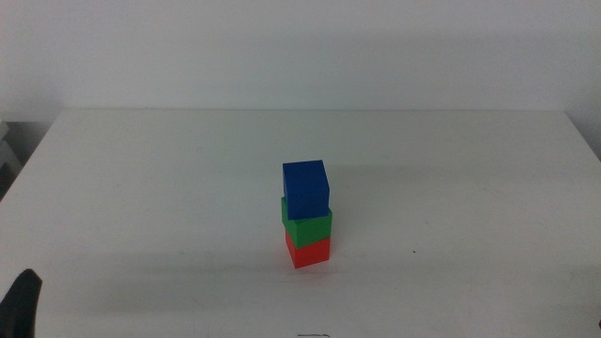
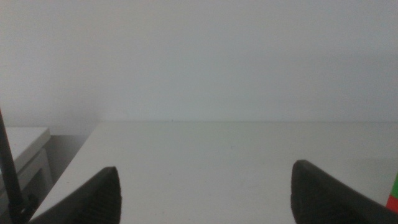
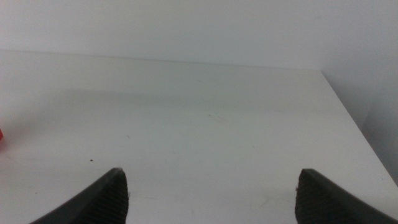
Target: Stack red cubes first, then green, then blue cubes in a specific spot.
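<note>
In the middle view a stack stands near the table's centre: the red cube (image 1: 309,250) on the white tabletop, the green cube (image 1: 307,223) on it, the blue cube (image 1: 306,187) on top, turned slightly. My left gripper (image 2: 205,193) is open and empty, back at the table's near left; its tip shows at the middle view's bottom left corner (image 1: 21,305). A sliver of the green and red cubes (image 2: 394,190) shows in the left wrist view. My right gripper (image 3: 211,196) is open and empty; a sliver of the red cube (image 3: 2,139) shows in its view.
The white table (image 1: 141,188) ends at a pale wall behind. A low white surface (image 2: 22,140) stands beside the table's edge in the left wrist view. The table's far corner edge (image 3: 348,112) shows in the right wrist view.
</note>
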Motion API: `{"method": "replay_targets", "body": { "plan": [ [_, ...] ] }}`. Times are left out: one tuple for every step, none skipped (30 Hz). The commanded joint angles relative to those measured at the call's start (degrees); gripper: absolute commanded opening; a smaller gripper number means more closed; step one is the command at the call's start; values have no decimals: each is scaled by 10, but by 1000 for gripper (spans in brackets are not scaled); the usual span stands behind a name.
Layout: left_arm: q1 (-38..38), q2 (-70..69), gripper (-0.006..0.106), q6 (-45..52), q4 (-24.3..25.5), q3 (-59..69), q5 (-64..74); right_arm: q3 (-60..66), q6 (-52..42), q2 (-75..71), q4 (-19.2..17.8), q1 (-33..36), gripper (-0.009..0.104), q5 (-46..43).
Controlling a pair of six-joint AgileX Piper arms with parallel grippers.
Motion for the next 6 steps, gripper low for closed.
{"method": "replay_targets", "body": {
  "plan": [
    [1, -13, 94, -4, -7, -2, -51, -10, -6, -11, -5, -3, 85, -45],
    [1, -13, 94, -4, -7, -2, -50, -10, -6, -11, -5, -3, 85, -45],
    [4, -14, 94, -4, -7, -2, -50, -10, -6, -11, -5, -3, 85, -45],
    [4, -14, 94, -4, -7, -2, -50, -10, -6, -11, -5, -3, 85, -45],
    [4, -14, 94, -4, -7, -2, -50, -10, -6, -11, -5, -3, 85, -45],
    [4, -14, 94, -4, -7, -2, -50, -10, -6, -11, -5, -3, 85, -45]
  ]
}}
